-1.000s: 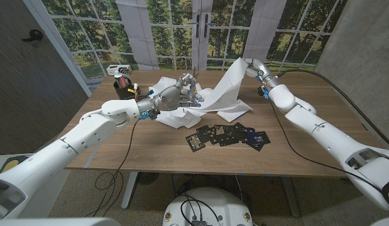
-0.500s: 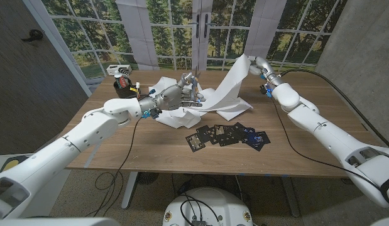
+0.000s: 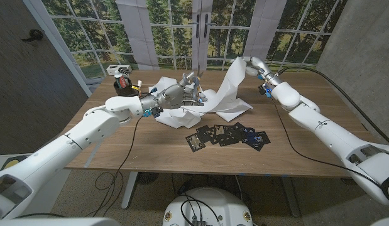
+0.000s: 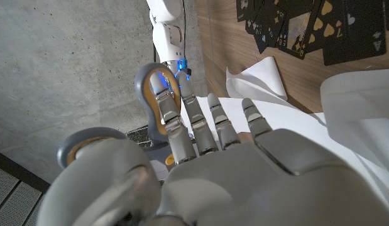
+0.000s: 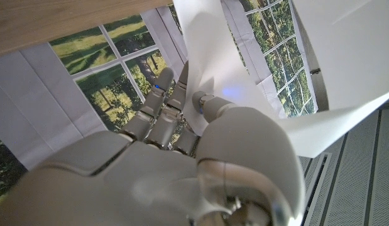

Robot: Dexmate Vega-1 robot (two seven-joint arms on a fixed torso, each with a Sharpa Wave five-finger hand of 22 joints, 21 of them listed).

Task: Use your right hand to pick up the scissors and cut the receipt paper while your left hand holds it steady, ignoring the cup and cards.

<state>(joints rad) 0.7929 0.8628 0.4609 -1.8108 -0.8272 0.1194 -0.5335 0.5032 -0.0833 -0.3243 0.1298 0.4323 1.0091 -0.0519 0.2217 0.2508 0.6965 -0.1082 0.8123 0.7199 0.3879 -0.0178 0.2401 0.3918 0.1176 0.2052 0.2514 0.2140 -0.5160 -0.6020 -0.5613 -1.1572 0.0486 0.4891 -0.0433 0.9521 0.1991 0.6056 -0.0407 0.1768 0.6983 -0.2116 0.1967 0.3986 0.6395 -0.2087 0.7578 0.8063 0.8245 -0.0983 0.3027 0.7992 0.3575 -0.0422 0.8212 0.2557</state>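
- One long strip of white receipt paper (image 3: 225,94) rises from a crumpled heap at the upper middle of the head view to the upper right, thin and curling.
- Right hand (image 3: 251,63) pinches the raised end of the strip; in the right wrist view the fingers (image 5: 158,107) close on the paper (image 5: 207,56).
- Left hand (image 3: 181,91) at the upper middle holds the scissors (image 3: 193,81), their yellow-lined grey handle loops (image 4: 158,88) around its fingers (image 4: 210,122), above the heaped paper.
- Black playing cards (image 3: 229,135) with pale suit marks lie fanned just below the paper.
- Black cup (image 3: 123,86) stands at the upper left, well apart.
- Wooden table (image 3: 150,150) shows a straight brown grain; behind it a windowed wall with trees, and grey concrete at the right, a dark door at the left.
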